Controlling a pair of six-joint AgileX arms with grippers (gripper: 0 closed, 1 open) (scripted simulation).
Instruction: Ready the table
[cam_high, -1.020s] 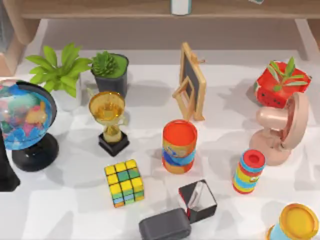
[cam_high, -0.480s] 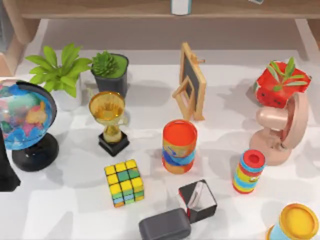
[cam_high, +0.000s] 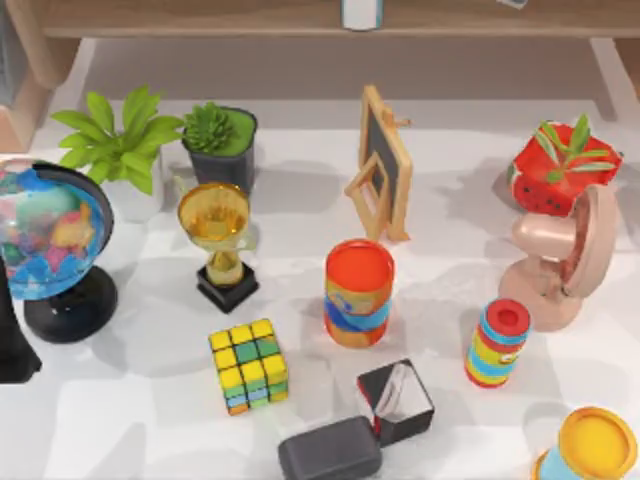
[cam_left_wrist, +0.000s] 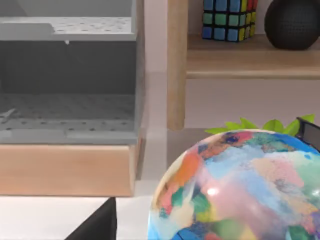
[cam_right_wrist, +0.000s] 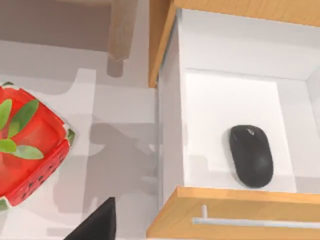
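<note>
Desk spreads under globe, trophy, cube, cans, fan and plants, nothing visibly cleared yet so most tidying looks left; mouse lies in open drawer; either arm's finger state: cannot tell.

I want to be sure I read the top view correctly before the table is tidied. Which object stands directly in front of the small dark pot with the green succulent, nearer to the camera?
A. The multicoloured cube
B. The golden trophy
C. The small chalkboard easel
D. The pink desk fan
B: in the top view the golden trophy on its black base stands just below the succulent pot on the table, near the left side.
</note>
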